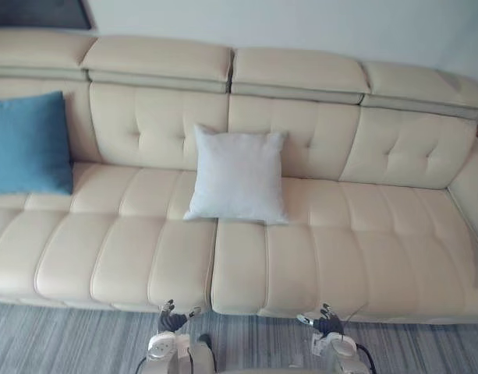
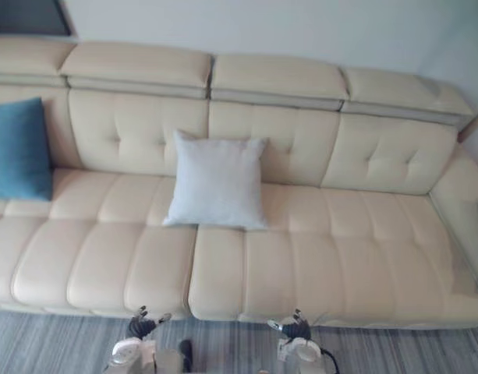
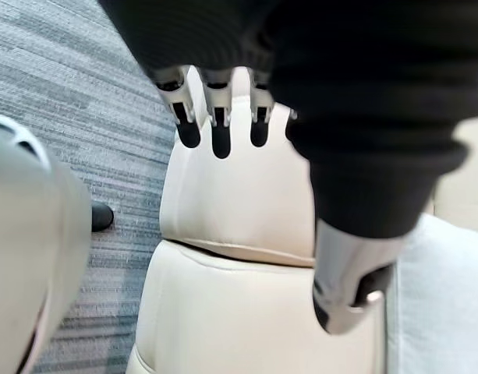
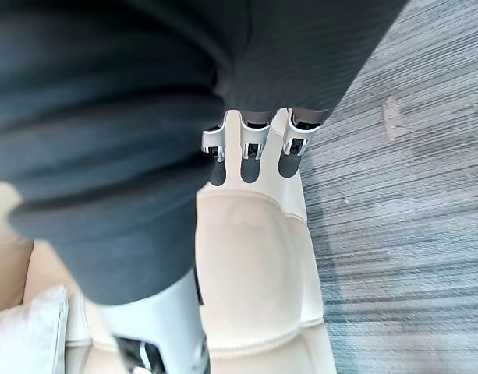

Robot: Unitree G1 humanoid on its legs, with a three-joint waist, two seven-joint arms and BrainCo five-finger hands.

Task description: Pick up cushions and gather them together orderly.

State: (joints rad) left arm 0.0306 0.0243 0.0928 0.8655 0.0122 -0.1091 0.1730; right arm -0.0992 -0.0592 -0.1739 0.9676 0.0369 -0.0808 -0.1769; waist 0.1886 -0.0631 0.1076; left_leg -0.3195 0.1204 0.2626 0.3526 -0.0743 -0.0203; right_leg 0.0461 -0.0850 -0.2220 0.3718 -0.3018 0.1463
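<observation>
In wrist views, left hand and right hand show straight fingers.

You see a cream leather sofa spanning the view, tufted backrest, padded headrests along its top, corner section turning at the right end, grey striped carpet in front, pale wall behind, dark frame upper left.

We count one cream sofa, two cushions on it, one pale grey cushion in the middle, one blue cushion at the left, four headrest sections along its far edge, two hands near us, left hand, right hand
</observation>
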